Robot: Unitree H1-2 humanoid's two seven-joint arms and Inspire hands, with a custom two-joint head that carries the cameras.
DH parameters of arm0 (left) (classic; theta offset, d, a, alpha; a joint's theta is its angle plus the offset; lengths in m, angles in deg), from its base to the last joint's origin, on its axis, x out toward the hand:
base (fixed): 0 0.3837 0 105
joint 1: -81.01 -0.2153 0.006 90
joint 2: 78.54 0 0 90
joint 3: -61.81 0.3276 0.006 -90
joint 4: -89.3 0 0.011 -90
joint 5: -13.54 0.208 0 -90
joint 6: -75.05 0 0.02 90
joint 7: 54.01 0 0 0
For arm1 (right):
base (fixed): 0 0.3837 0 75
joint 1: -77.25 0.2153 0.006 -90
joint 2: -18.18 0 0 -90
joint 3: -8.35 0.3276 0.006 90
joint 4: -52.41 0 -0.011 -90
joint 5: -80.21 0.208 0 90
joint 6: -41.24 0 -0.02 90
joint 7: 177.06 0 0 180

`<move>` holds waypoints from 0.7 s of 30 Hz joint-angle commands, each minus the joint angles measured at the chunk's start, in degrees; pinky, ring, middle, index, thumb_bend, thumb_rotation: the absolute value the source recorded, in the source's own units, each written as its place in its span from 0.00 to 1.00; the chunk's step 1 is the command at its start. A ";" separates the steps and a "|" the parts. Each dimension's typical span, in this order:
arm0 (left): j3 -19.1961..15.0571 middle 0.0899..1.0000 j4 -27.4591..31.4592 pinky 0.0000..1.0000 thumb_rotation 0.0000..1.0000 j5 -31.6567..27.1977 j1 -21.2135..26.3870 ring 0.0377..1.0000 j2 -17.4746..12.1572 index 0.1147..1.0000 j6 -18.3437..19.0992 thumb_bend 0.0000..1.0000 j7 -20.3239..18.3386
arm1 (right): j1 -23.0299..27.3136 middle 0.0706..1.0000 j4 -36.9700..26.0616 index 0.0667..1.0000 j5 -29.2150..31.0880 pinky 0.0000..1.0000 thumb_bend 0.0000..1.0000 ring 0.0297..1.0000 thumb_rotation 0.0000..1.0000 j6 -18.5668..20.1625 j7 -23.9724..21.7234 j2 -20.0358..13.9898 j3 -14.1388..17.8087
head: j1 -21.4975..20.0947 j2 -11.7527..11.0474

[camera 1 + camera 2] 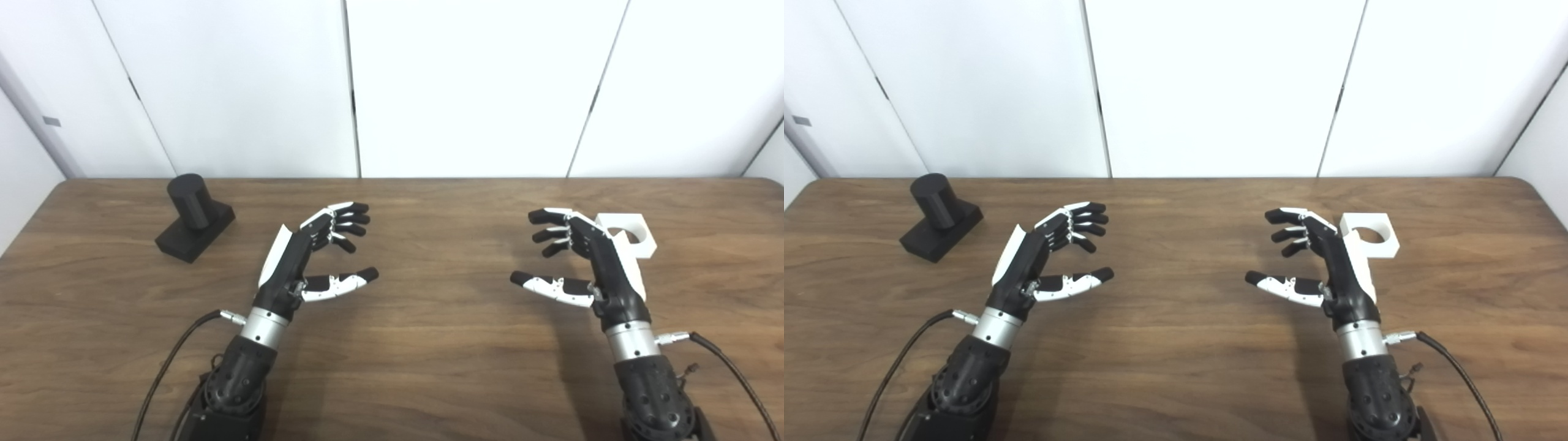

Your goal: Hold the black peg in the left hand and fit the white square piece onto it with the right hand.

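The black peg [191,202] is a short cylinder standing upright on a black rectangular base, at the far left of the wooden table [429,343]. My left hand [312,257] hovers open to the right of it, well apart, fingers spread and holding nothing. The white square piece [631,231] with a round hole lies flat on the table at the right. My right hand [582,257] is open just left of and in front of it, hiding part of its near left side. The two palms face each other.
White wall panels stand behind the table's far edge. Black cables [177,349] trail from both wrists toward the near edge. Bare wood lies between the two hands.
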 commanded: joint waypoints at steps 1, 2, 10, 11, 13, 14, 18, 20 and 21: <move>0.10 0.71 1.14 0.55 0.00 -0.70 1.63 0.67 -0.13 0.73 -1.95 0.69 0.36 | 1.56 0.68 -1.49 0.66 0.26 0.49 0.66 0.60 0.00 -1.99 0.46 -0.18 0.35 | 2.06 -0.47; 0.20 0.71 0.97 0.55 0.00 -0.80 1.65 0.67 -0.07 0.73 -1.99 0.69 0.34 | 1.53 0.69 -1.39 0.66 0.23 0.50 0.65 0.61 0.00 -2.11 0.45 -0.30 0.37 | 2.06 -0.47; 2.35 0.73 -0.57 0.59 0.03 1.10 1.84 0.69 2.00 0.74 -1.99 0.68 1.41 | 0.67 0.71 -1.84 0.67 3.23 0.51 0.62 0.62 0.00 -1.66 -1.30 -2.21 1.89 | 14.56 -3.68; 2.56 0.73 -0.78 0.60 0.03 1.29 1.91 0.70 2.24 0.74 -2.01 0.68 1.59 | 0.65 0.71 -1.96 0.67 3.35 0.51 0.62 0.62 0.00 -1.40 -1.42 -2.39 2.07 | 14.88 -3.72; 2.86 0.73 -1.35 0.60 0.03 1.68 2.19 0.70 2.82 0.75 -2.03 0.68 1.94 | 0.70 0.70 -2.31 0.67 3.82 0.51 0.62 0.62 0.00 -0.51 -1.78 -2.60 2.54 | 17.90 -4.31; 2.93 0.73 -1.58 0.59 0.04 1.95 2.30 0.70 3.06 0.75 -1.99 0.68 2.10 | 0.66 0.70 -2.85 0.67 3.88 0.51 0.62 0.62 0.00 0.38 -1.99 -2.56 2.71 | 18.16 -4.42; 3.12 0.73 -2.31 0.58 0.06 3.20 2.65 0.70 3.94 0.74 -1.87 0.69 2.92 | 0.54 0.71 -4.53 0.67 4.81 0.53 0.60 0.63 0.00 2.72 -3.12 -2.45 3.12 | 20.39 -4.94; 3.25 0.73 -2.52 0.58 0.05 3.78 2.81 0.70 4.17 0.74 -1.92 0.69 3.39 | 0.64 0.71 -4.61 0.67 5.45 0.52 0.58 0.63 0.00 2.29 -3.42 -2.47 3.17 | 21.01 -4.95; 3.32 0.73 -2.62 0.59 0.06 4.10 2.89 0.70 4.23 0.74 -1.92 0.69 3.56 | 0.65 0.71 -4.83 0.67 5.58 0.52 0.57 0.63 0.00 2.36 -3.57 -2.49 3.13 | 21.39 -5.16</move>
